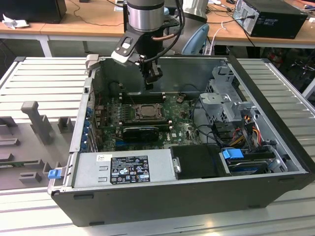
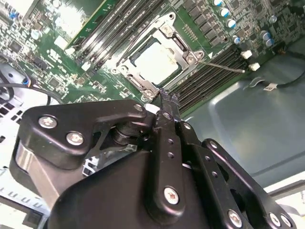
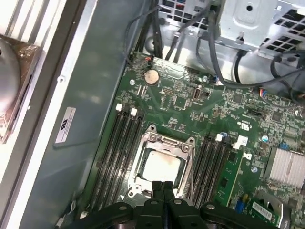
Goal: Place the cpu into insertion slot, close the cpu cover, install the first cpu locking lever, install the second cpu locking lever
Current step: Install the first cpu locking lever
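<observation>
The cpu, a dull silver square, lies in the insertion slot on the green motherboard. The cpu cover, a silvery frame, lies flat around it, and the chip's top shows through its hole. In the second wrist view, the cpu shines bright and a thin metal lever juts from the socket's side across the memory slots. My gripper hangs a little above the board by the socket's edge. The fingers are shut together with nothing between them, and the gripper ends just short of the socket frame.
The board sits deep inside an open computer case. Around it are a power supply, a black card with a heatsink, a drive cage and loose cables. Memory slots flank the socket. Grey fixtures stand at the exterior view's left.
</observation>
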Controlling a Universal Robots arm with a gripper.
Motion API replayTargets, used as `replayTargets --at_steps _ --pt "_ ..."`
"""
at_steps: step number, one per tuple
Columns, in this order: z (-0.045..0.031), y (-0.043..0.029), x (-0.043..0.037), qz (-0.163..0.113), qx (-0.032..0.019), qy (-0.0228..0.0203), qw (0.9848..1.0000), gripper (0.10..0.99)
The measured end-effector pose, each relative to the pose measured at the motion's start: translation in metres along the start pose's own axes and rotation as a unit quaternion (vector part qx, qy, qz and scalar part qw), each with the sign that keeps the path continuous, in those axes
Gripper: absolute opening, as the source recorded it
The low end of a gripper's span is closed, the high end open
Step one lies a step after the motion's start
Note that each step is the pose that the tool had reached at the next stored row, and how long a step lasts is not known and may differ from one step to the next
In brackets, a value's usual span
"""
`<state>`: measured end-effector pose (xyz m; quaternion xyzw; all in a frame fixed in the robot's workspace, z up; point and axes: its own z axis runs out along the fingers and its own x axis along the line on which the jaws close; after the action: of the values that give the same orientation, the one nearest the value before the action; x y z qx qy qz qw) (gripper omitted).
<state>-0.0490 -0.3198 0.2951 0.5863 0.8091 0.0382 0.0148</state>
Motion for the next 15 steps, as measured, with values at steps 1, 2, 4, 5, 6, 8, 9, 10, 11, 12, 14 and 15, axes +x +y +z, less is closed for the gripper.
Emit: replayTargets --at_steps 1,2,4,5,6,8,9,10,11,12,14,15 --pt "0.0000 0.0000 0.0000 -0.011 0.0002 0.0009 0.9999 0.106" --pt "0.0001 0.0000 0.0000 -0.021 0.0005 0.0017 0.9998 0.106" --pt "0.0001 0.0000 0.0000 -0.038 0.0008 0.0030 0.9993 0.106" --pt "0.0001 0.0000 0.0000 -0.043 0.0009 0.0034 0.9991 0.106" --pt "0.0002 0.0000 0.0000 -0.050 0.0010 0.0040 0.9987 0.106" --pt "0.0002 0.0000 0.0000 -0.062 0.0013 0.0050 0.9980 0.106" --pt "0.0002 0.0000 0.0000 -0.068 0.0014 0.0054 0.9977 0.106" --pt "0.0003 0.0000 0.0000 -0.073 0.0015 0.0058 0.9973 0.106" --pt "0.0003 0.0000 0.0000 -0.082 0.0017 0.0065 0.9966 0.106" --pt "0.0003 0.0000 0.0000 -0.091 0.0019 0.0073 0.9958 0.106" --pt "0.0003 0.0000 0.0000 -0.122 0.0026 0.0097 0.9925 0.106" --pt "0.0003 0.0000 0.0000 -0.157 0.0033 0.0124 0.9876 0.106"
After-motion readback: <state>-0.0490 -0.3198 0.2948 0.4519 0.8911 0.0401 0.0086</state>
